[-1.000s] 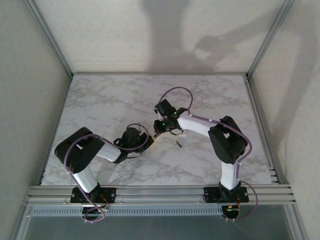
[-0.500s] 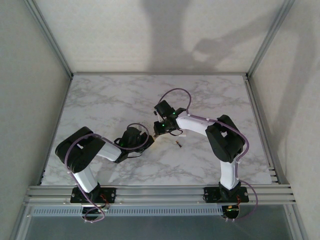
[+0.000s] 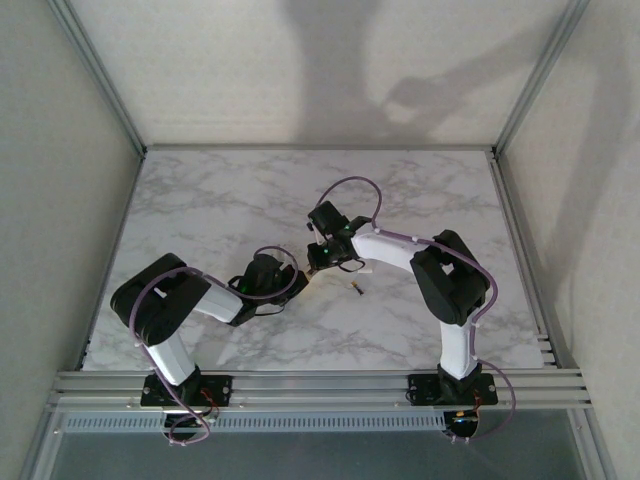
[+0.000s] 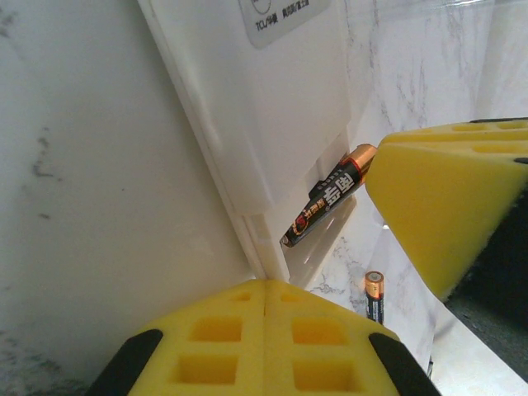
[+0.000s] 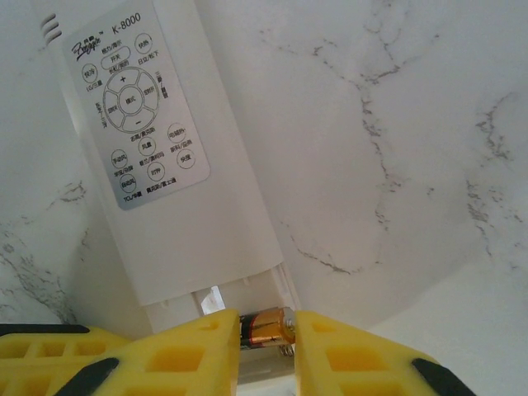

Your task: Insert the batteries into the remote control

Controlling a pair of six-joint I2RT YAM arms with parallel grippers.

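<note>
Marble tabletop [image 3: 230,200] carries white remote control [image 5: 165,165], btn panel up, lying near centre betw. both arms. Left tool [image 4: 264,330] closed, pads together, touching remote's open end. Right tool [image 5: 266,328] pinches battery [image 4: 326,202], tilted into batt. compartment. Second battery [image 4: 374,293] lies on tabletop just beside.

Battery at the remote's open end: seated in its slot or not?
Not seated. The battery leans tilted, lower end at the remote's slot, copper end up, pinched by the right gripper.
</note>
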